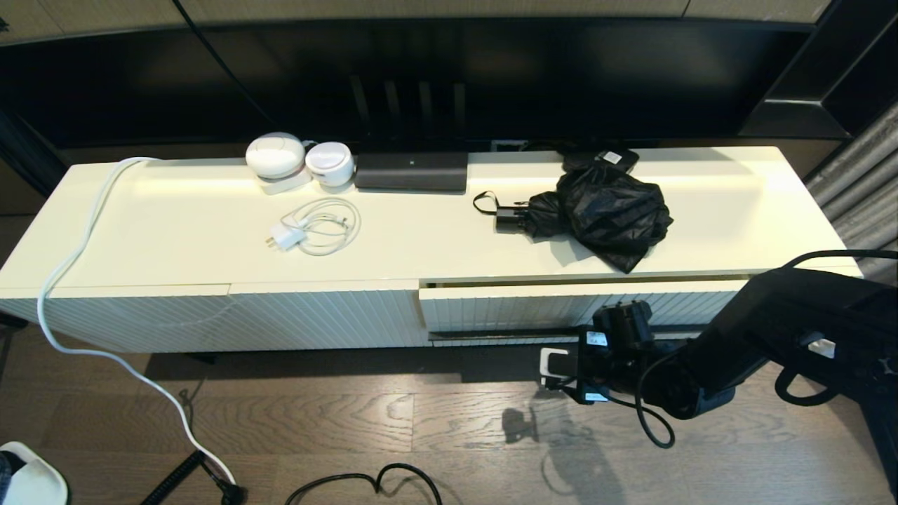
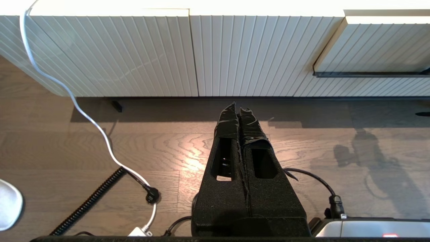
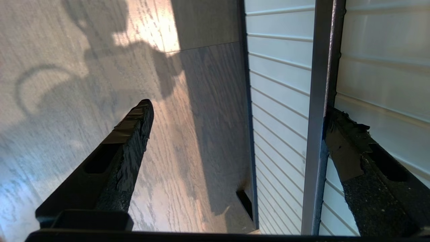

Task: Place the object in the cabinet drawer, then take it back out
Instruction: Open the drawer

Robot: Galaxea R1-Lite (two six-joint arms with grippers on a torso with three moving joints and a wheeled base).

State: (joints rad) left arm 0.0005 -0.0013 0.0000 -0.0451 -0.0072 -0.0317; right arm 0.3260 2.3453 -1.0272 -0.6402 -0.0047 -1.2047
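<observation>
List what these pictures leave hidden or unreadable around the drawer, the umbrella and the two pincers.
- Drawer interior: the head view shows only a thin gap at its top.
- Right pincer in the head view: the wrist covers its fingers.
- Left pincer: outside the head view.
- Label on the flat black box: too small; the umbrella overlaps the box.

Cream cabinet top [image 1: 175, 238], umbrella [image 1: 596, 210] (black), white charger cable [image 1: 316, 228], black box [image 1: 411, 171]

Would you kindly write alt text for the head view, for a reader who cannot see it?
A black folding umbrella lies on top of a long cream cabinet, above a drawer pulled slightly open. The right gripper reaches in at the drawer's handle; a white charger cable lies further left.
</observation>
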